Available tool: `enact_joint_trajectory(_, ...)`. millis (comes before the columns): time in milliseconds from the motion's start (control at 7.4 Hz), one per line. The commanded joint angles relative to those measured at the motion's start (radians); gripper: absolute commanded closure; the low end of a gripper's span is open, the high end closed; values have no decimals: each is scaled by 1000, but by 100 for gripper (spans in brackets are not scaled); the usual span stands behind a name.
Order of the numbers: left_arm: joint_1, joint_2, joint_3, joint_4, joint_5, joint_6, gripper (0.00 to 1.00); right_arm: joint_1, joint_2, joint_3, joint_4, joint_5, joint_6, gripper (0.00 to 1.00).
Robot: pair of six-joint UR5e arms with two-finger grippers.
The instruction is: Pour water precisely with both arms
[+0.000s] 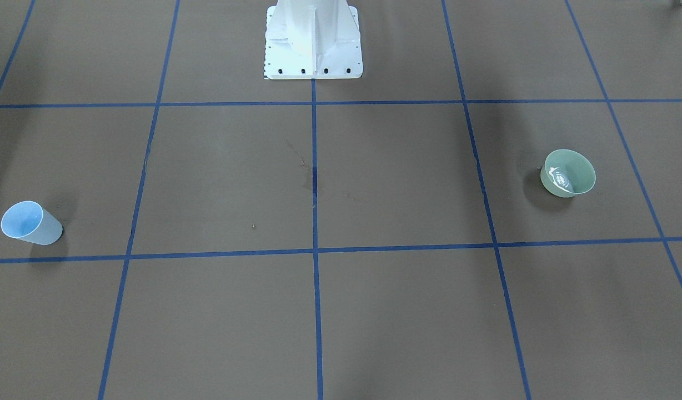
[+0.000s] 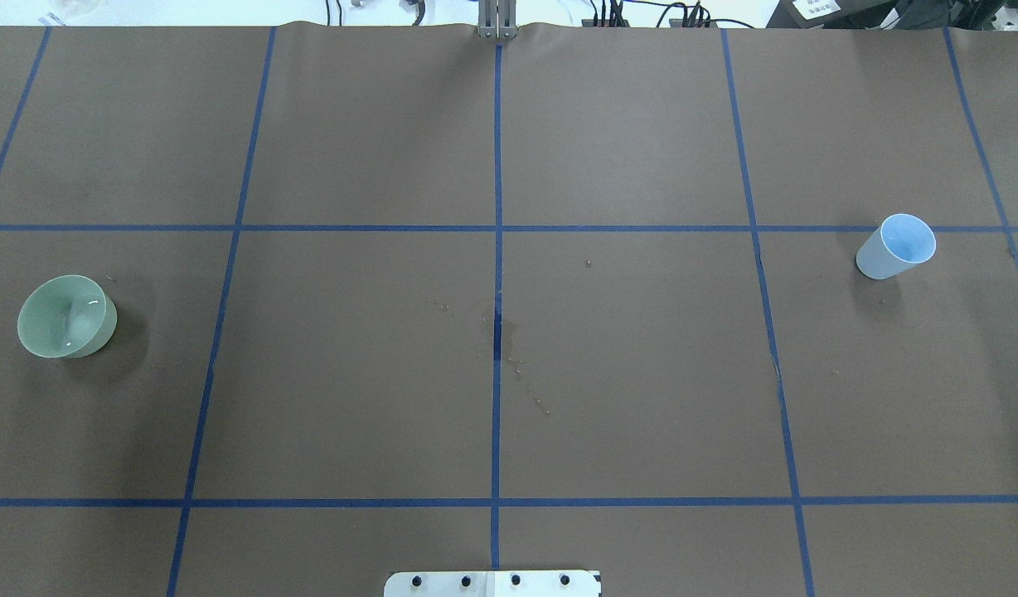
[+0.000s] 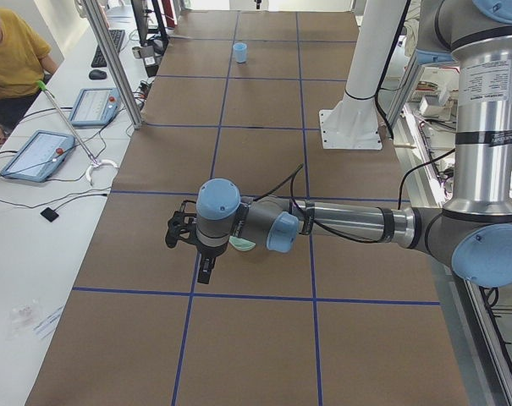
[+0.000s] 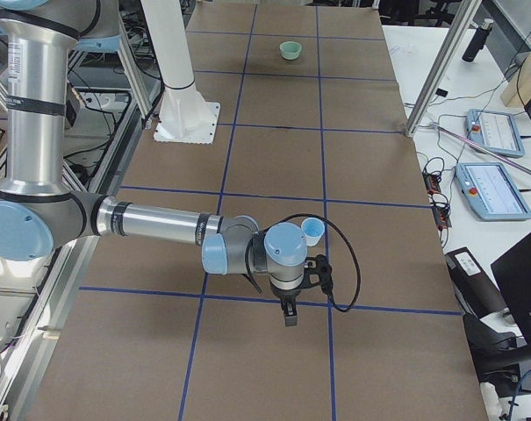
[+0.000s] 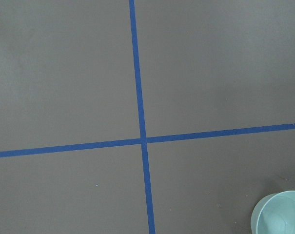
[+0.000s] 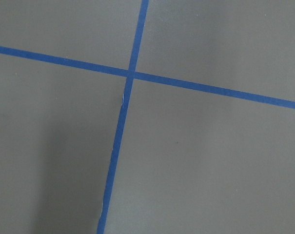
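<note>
A pale green bowl (image 1: 567, 173) (image 2: 66, 316) stands upright on the robot's left side of the brown table. Faint white glints of water (image 1: 560, 179) show inside it. A pale blue cup (image 1: 30, 223) (image 2: 896, 246) stands upright on the robot's right side. The left arm (image 3: 357, 224) reaches out well above the table, and its gripper (image 3: 205, 272) hangs just in front of the bowl (image 3: 243, 246), which it partly hides. The right arm (image 4: 151, 221) holds its gripper (image 4: 289, 314) beside the cup (image 4: 312, 231), apart from it. Whether either gripper is open or shut I cannot tell. The bowl's rim (image 5: 279, 214) shows in the left wrist view.
The white bolted pedestal (image 1: 313, 39) stands at the robot's edge. Small wet marks (image 2: 509, 348) dot the table's middle. Blue tape lines (image 2: 497, 249) grid the brown surface. A seated person (image 3: 10, 59) and control tablets (image 3: 35, 154) are at a side desk.
</note>
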Motion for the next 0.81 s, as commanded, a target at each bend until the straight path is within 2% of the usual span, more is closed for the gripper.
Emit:
enact_joint_trajectory(0,0,3,15,-12,2,-4,0,0,0,0,0,1,0,0)
enact_joint_trajectory(676,-2,12,19,-11,6,-2,0,-2,0,0,0,15,0,0)
